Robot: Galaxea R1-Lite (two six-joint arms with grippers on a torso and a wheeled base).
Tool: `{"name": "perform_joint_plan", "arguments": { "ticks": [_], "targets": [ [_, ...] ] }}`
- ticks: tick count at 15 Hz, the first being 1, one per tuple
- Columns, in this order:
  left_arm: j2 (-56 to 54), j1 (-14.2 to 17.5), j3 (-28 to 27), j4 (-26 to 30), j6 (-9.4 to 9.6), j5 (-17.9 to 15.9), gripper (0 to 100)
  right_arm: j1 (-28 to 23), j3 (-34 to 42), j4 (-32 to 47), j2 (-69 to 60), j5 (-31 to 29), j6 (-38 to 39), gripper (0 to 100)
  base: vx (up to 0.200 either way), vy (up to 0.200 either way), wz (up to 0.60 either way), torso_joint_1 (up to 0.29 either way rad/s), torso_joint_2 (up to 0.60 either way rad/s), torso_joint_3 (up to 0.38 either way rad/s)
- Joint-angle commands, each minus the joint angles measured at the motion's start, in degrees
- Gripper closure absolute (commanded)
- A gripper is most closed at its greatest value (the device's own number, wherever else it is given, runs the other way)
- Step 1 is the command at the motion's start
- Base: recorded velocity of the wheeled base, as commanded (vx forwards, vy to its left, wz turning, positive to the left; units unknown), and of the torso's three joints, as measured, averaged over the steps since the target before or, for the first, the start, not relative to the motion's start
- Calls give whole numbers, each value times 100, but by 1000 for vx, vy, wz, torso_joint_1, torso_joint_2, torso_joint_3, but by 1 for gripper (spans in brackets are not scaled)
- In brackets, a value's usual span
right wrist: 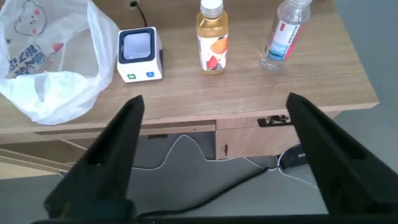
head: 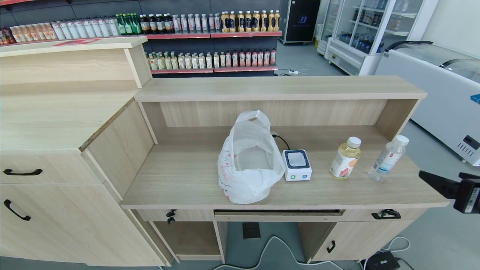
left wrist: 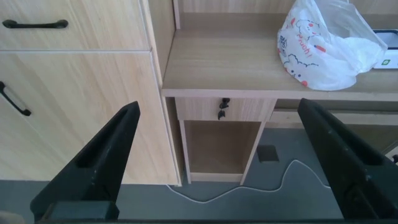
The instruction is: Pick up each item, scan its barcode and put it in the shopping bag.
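Note:
A white plastic shopping bag (head: 249, 165) stands open on the wooden counter (head: 187, 176), also seen from the wrists (left wrist: 326, 46) (right wrist: 50, 62). Right of it sits a white barcode scanner (head: 297, 165) (right wrist: 139, 55). Further right stand a yellow juice bottle (head: 345, 158) (right wrist: 212, 38) and a clear water bottle (head: 388, 157) (right wrist: 285, 34). My right gripper (right wrist: 214, 162) is open, low and in front of the counter's right end, with one finger (head: 437, 183) showing at the head view's right edge. My left gripper (left wrist: 217, 162) is open, below the counter's left front, holding nothing.
A taller wooden cabinet (head: 56, 123) with black drawer handles adjoins the counter on the left. A raised shelf (head: 277, 88) runs along the counter's back. Cables (head: 270, 243) lie on the floor under the desk. Drink shelves and freezers stand behind.

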Motion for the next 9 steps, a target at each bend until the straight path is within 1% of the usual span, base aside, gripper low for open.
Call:
{"name": "perform_joint_plan", "arguments": {
  "ticks": [1, 2, 4, 5, 6, 7, 9],
  "targets": [
    [-2, 0, 0, 0, 0, 2, 0, -230, 39, -636, 1166, 206, 2, 0, 0, 0, 0, 0, 0, 0],
    [-2, 0, 0, 0, 0, 2, 0, -450, 171, -1128, 1658, 329, -59, 0, 0, 0, 0, 0, 0, 0],
    [-2, 0, 0, 0, 0, 2, 0, -793, 136, -1814, 2291, 320, -200, 0, 0, 0, 0, 0, 0, 0],
    [-2, 0, 0, -9, 0, 2, 0, -1030, 66, -1946, 2520, 347, -499, 0, 0, 0, 0, 0, 0, 0],
    [-2, 0, 0, 0, 0, 2, 0, -1153, 39, -1963, 2669, 391, -692, 0, 0, 0, 0, 0, 0, 0],
    [-2, 0, 0, 0, 0, 11, 0, -1179, 31, -1981, 2827, 496, -780, 0, 0, 0, 0, 0, 0, 0],
    [-2, 0, 0, 0, 0, 2, 0, -1223, 22, -2271, 3038, 540, -929, 0, 0, 0, 0, 0, 0, 0]
  ]
}}
